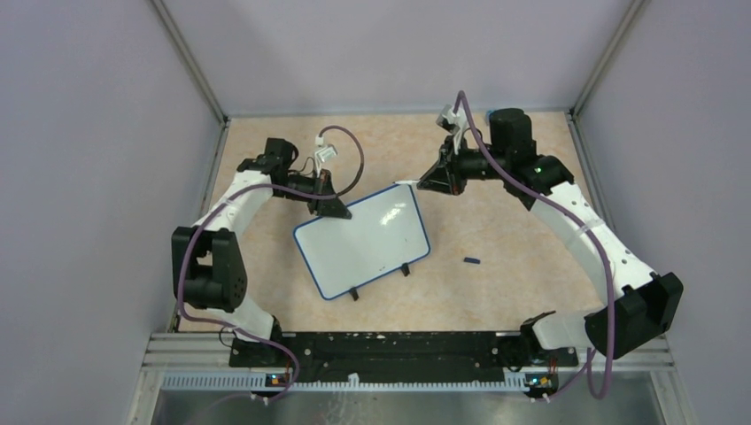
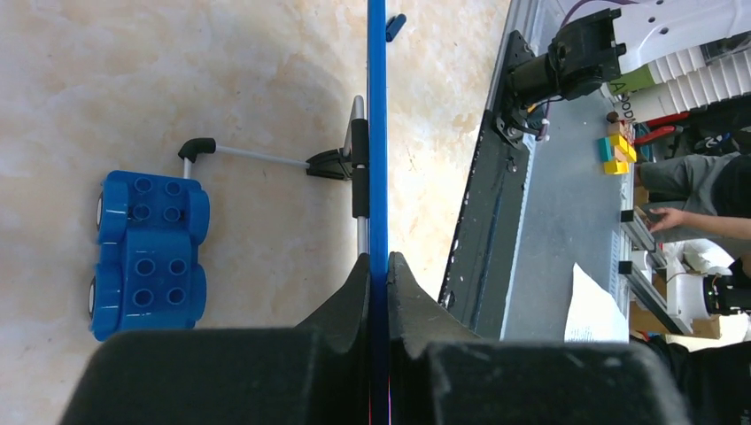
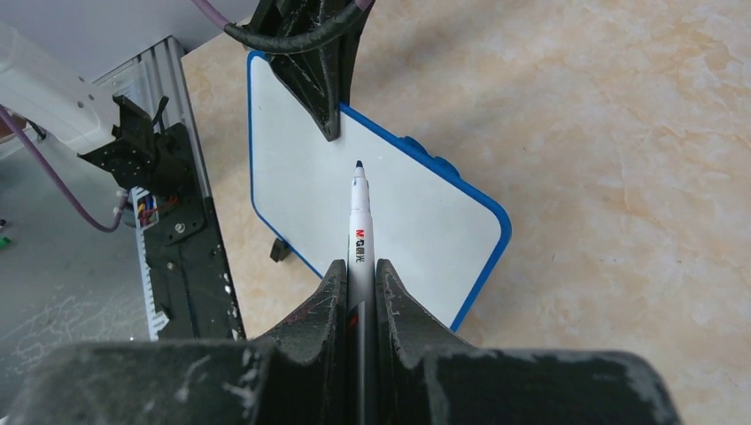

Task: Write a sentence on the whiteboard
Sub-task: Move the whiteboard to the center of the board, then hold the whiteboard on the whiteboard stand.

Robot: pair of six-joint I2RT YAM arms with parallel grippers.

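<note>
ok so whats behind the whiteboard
Behind the whiteboard, the left wrist view shows a blue brick toy car and a thin wire prop running to the board's back. From above the board covers both; its back face cannot be seen.

Whiteboard on table, small cap to its right, toy block behind it

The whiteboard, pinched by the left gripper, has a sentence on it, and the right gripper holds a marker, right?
No: the whiteboard is blank, as the right wrist view shows. The left gripper pinches its edge; the right gripper holds a marker.
</note>
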